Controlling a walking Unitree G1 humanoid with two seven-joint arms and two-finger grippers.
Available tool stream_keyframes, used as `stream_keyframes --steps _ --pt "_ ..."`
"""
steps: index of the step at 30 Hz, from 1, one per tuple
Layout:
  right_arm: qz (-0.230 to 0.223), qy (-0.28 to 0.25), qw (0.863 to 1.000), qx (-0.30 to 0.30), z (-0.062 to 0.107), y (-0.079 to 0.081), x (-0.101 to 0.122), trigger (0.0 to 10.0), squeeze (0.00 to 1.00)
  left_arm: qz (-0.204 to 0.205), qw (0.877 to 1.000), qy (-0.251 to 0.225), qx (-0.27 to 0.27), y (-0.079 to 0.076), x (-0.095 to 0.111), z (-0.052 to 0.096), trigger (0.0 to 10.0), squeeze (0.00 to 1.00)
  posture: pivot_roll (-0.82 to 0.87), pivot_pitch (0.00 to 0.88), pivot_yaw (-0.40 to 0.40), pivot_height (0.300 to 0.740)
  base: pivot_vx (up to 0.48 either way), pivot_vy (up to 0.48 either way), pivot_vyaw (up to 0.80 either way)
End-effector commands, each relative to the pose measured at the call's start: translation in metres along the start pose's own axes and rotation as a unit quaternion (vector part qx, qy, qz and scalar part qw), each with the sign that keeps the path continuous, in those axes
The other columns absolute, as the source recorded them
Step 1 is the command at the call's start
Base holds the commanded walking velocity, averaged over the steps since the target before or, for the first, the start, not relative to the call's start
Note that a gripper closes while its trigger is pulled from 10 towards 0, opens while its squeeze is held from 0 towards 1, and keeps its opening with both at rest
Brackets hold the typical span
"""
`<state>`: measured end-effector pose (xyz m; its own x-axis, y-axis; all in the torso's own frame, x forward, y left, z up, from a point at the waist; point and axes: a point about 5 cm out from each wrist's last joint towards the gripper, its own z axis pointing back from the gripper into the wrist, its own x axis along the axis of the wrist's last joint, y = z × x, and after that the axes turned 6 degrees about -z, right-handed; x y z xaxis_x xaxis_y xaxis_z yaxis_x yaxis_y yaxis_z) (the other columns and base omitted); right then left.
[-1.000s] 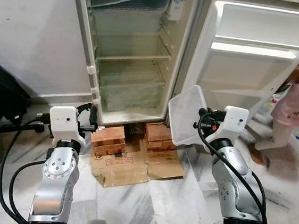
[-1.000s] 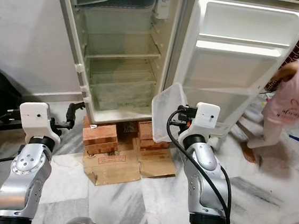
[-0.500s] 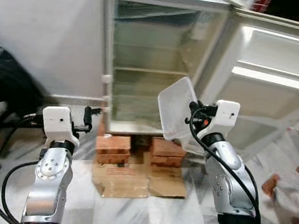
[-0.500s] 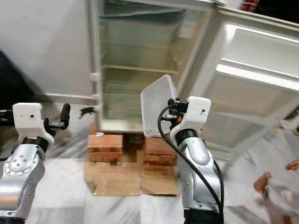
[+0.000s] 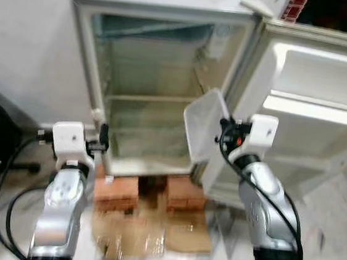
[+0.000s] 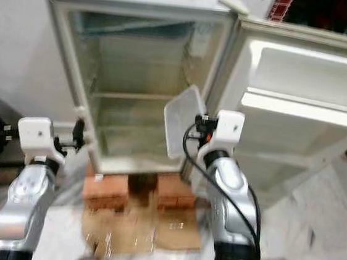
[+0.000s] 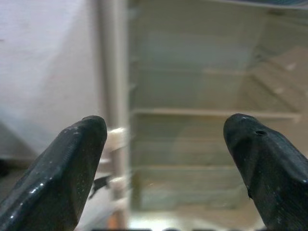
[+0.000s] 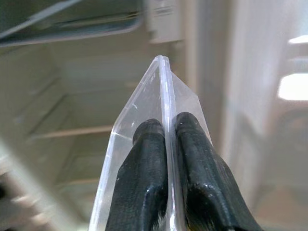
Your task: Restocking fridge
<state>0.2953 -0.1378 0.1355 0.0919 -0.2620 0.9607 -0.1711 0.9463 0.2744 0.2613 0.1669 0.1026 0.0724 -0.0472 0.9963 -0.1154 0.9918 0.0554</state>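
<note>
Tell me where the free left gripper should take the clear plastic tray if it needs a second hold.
Probably the clear plastic tray's thin rim on the edge facing the open white fridge, coming from the robot's left. The right gripper already pinches the opposite rim; the left gripper is open.

- No text, label, brand or number is readable.
- The flattened cardboard [image 5: 150, 236] on the floor below the fridge [image 5: 159, 85] carries dark marks, too blurred to read.
</note>
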Motion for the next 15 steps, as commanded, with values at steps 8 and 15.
stream_keyframes --steps 8,15 --pt "0.010 -0.007 1.000 -0.006 0.0011 -0.0053 0.0038 10.0 0.00 0.007 1.000 0.010 0.005 -0.0051 -0.0009 -0.0003 10.0 0.00 0.06 0.000 -0.050 0.740 0.098 0.150 0.00" --pt "0.013 -0.008 1.000 -0.003 -0.0003 -0.0050 0.0044 10.0 0.00 0.009 1.000 0.022 0.009 -0.0056 -0.0033 -0.0030 10.0 0.00 0.06 0.000 -0.051 0.740 0.000 0.190 0.00"
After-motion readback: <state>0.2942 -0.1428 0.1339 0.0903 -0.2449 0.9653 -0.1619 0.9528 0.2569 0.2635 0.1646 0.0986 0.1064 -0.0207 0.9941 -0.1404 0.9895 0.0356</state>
